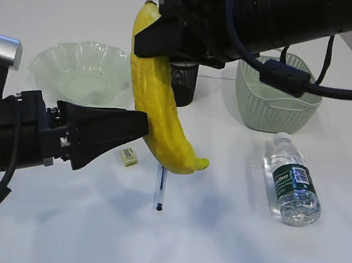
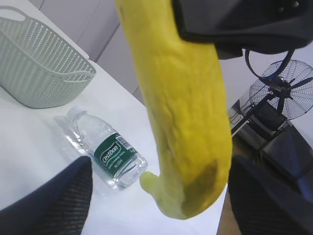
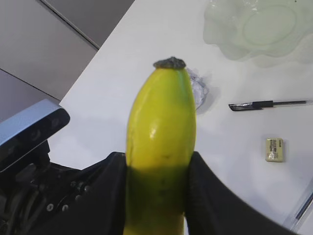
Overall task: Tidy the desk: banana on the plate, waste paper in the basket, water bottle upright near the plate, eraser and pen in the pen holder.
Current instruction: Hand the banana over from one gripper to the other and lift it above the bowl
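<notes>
Left gripper [image 1: 139, 125] jaws spread beside one banana [image 1: 156, 112], pinched by right gripper [image 1: 174, 47] jaws; one bottle [image 1: 291, 183], one eraser [image 1: 128, 157] on worktop [image 1: 226, 242].

Black standing fan [image 2: 282, 85] off the table's edge, grey wall panels [image 2: 93, 29]

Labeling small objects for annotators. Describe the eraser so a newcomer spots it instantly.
On the white desk, look in front of the ruffled pale-green glass plate. There lies the eraser, just left of the pen lying on the desk. It is a tiny cream-yellow block, far shorter than the pen.
</notes>
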